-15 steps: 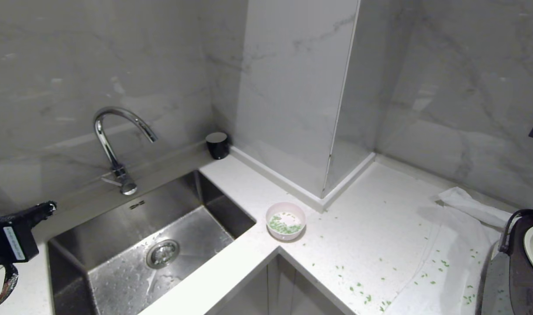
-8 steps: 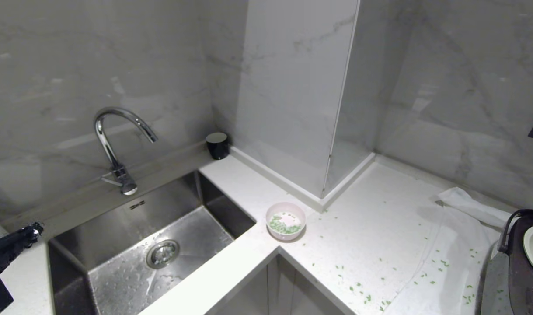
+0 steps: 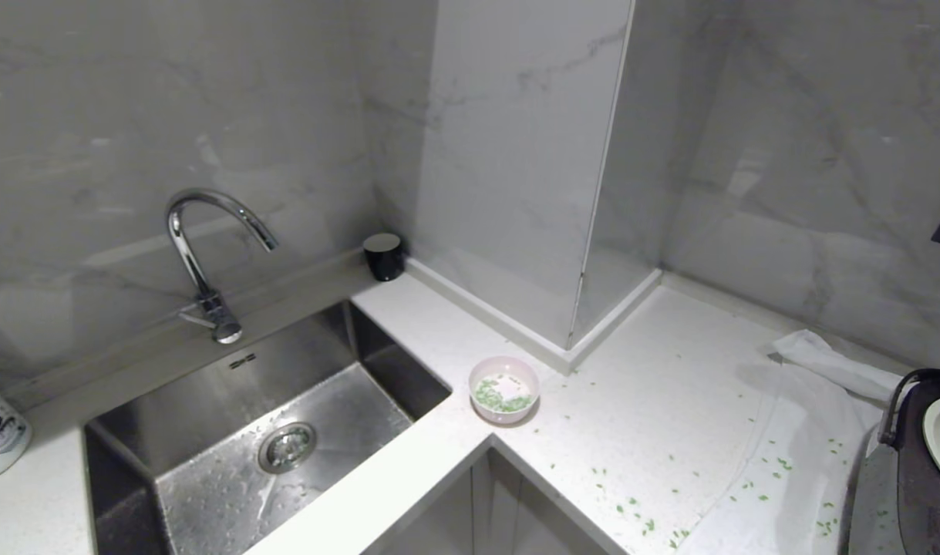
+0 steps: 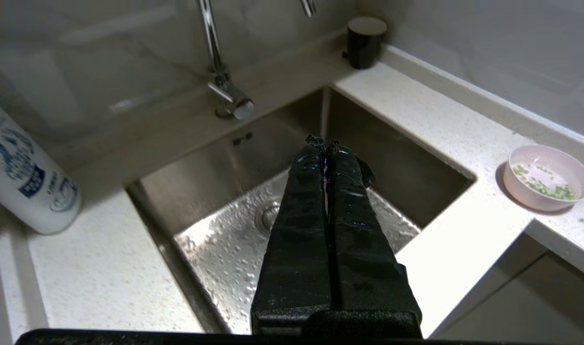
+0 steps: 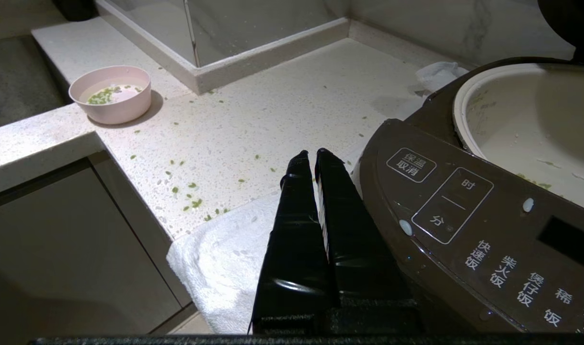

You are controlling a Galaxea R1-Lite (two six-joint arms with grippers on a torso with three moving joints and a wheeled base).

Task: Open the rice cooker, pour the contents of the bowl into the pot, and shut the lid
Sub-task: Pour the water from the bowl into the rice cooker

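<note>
Your large dark brown rice cooker (image 5: 469,225) sits at the counter's right end, its hinged lid up and the off-white inner pot (image 5: 531,124) exposed. White labels on its front panel read 保温/取消, 时 and 分. A white towel (image 5: 224,258) lies under and beside the cooker. Well apart from the cooker, by the steel sink's (image 3: 261,432) corner, your small pale pink bowl (image 3: 504,389) holds chopped green bits (image 3: 500,397). Your right gripper (image 5: 315,154) hovers just beside the cooker's panel, fingers pressed together, empty. Your left gripper (image 4: 326,142) points over the sink, fingers likewise together, empty.
</note>
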